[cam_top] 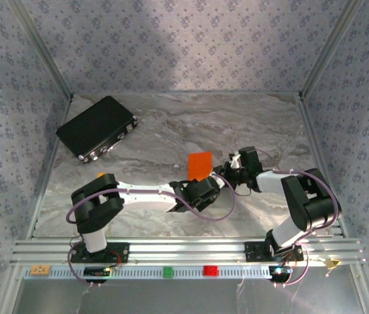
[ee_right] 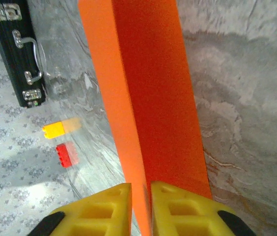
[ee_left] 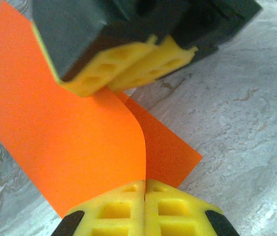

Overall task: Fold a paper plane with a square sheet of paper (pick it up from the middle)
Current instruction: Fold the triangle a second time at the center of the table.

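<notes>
My left claw [ee_left: 145, 194] is cut off by the bottom edge of the wrist view. The paper [ee_right: 148, 98] runs past the top edge. The case [ee_right: 18, 54] is cropped at upper left.
</notes>
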`<act>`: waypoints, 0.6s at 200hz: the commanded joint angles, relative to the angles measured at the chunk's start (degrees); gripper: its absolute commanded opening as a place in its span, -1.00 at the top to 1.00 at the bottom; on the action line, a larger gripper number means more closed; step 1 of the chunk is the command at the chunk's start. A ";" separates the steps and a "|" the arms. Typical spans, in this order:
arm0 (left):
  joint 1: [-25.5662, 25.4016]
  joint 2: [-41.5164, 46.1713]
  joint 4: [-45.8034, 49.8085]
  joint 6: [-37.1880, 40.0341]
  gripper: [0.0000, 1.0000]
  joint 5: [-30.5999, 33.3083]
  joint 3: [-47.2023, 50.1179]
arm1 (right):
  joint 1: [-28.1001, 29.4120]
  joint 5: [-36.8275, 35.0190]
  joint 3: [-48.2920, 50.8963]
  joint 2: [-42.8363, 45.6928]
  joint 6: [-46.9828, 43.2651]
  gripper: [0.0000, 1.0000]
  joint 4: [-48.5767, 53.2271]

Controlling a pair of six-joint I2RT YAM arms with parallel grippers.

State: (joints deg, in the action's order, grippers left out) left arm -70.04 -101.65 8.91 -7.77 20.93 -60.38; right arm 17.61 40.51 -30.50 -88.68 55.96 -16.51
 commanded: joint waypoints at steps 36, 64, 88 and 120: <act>7.80 5.59 -6.59 -9.25 1.00 -21.62 3.68 | -5.48 -5.71 3.35 8.91 -3.09 0.40 10.54; 11.31 5.67 -9.01 -13.00 1.00 -30.33 4.46 | -6.87 -7.21 3.46 13.33 -5.52 0.39 15.41; 13.69 5.58 -12.43 -16.49 1.00 -36.02 5.60 | -6.52 -6.47 3.40 14.77 -5.97 0.47 16.51; 16.10 5.24 -16.03 -20.42 1.00 -39.94 6.48 | -4.23 -5.25 3.12 14.56 -6.21 0.67 16.02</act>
State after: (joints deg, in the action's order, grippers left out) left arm -55.37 -97.49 -2.31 -23.73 -12.34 -54.46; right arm 11.62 34.72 -27.51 -74.50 51.11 -2.74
